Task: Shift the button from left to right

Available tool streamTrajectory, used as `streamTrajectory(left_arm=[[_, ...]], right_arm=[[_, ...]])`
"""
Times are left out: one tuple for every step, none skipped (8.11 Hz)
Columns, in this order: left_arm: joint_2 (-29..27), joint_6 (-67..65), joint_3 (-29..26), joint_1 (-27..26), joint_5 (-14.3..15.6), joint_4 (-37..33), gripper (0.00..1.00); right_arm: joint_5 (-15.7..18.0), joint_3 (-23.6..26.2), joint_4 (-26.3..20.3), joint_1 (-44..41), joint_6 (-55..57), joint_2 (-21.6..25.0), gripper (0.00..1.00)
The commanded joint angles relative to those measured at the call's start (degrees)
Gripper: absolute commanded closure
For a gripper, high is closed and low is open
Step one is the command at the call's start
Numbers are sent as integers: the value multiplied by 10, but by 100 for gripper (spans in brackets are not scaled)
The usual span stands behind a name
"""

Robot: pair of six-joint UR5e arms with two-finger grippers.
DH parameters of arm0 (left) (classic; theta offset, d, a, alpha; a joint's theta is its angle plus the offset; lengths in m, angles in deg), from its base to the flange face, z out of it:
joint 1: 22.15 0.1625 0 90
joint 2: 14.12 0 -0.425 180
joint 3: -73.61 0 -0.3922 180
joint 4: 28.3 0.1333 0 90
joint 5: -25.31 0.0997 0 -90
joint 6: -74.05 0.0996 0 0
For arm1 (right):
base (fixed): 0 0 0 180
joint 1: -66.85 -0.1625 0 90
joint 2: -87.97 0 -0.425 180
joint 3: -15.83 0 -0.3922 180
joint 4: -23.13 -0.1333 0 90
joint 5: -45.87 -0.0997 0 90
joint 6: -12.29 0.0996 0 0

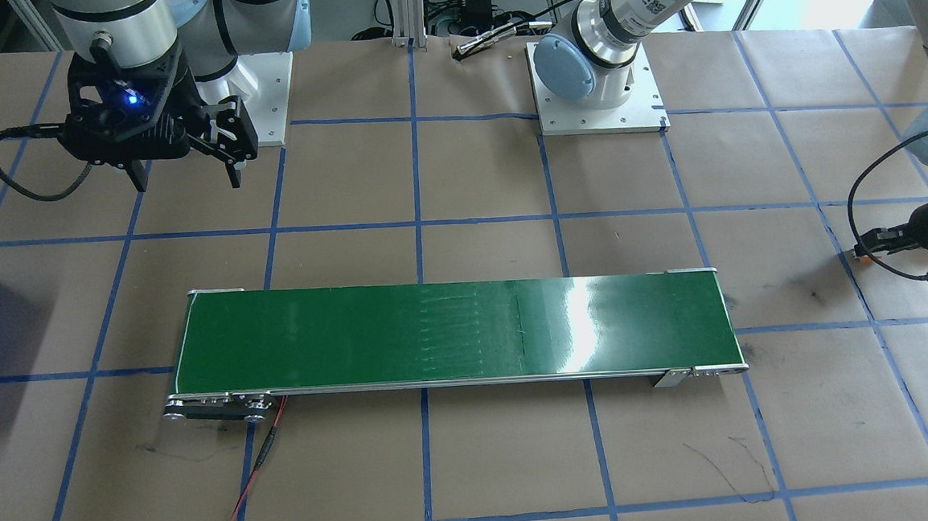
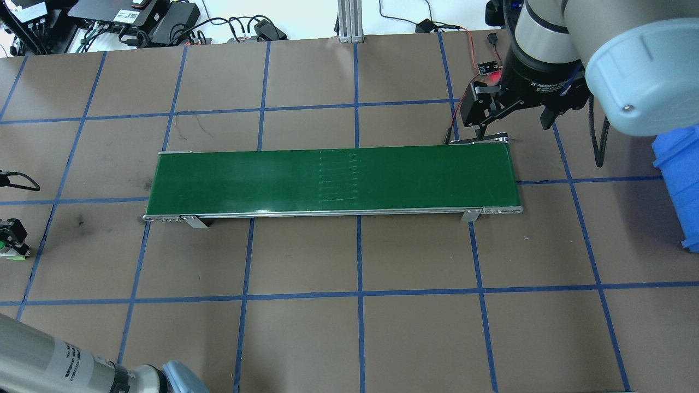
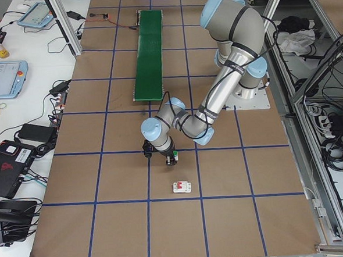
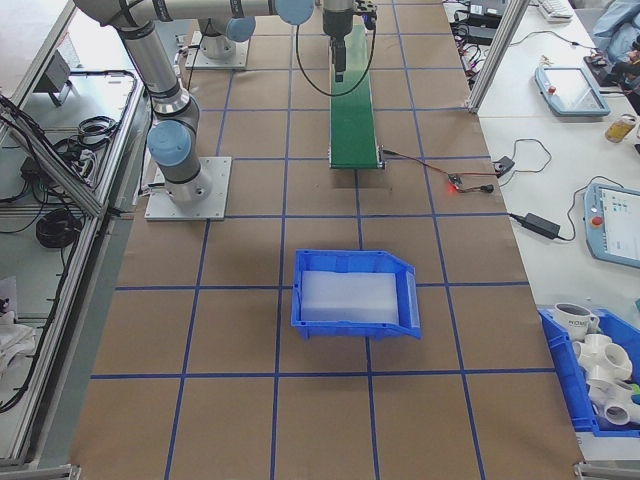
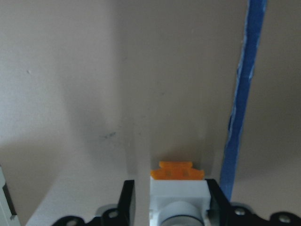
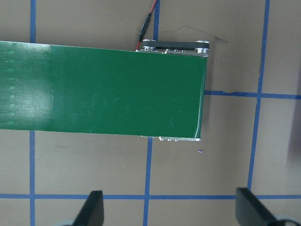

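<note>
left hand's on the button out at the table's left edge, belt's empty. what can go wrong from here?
1. The left hand is closing on the button only at its white body, orange base sticking out past the fingers. It could twist or slip in transit.
2. A white breaker lies close by the left hand; a low swing might clip it.
3. The right hand hangs open past the belt's far end, so a button riding the belt may run off unless it moves in.

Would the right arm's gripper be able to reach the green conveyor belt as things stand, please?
Probably yes: the right gripper hangs open just beside the green conveyor belt, whose near end lies bare.
</note>
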Motion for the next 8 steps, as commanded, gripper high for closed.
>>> streamTrajectory(left_arm=[[13,2,0,0,-2,-8,100],[32,7,-7,0,-3,-22,100],[76,0,-9,-10,-19,-67,100],[121,-6,-9,-17,-59,-107,100],[162,-26,-9,-38,-90,-114,100],[178,-52,-9,-90,-91,-122,100],[182,-104,-11,-150,-91,-122,100],[175,-178,-16,-209,-98,-122,100]], right_arm=[[0,0,0,0,0,0,0],[0,0,0,0,0,0,0],[0,0,0,0,0,0,0],[0,0,0,0,0,0,0],[0,0,0,0,0,0,0],[0,0,0,0,-1,0,0],[0,0,0,0,-1,0,0],[0,0,0,0,-2,0,0]])
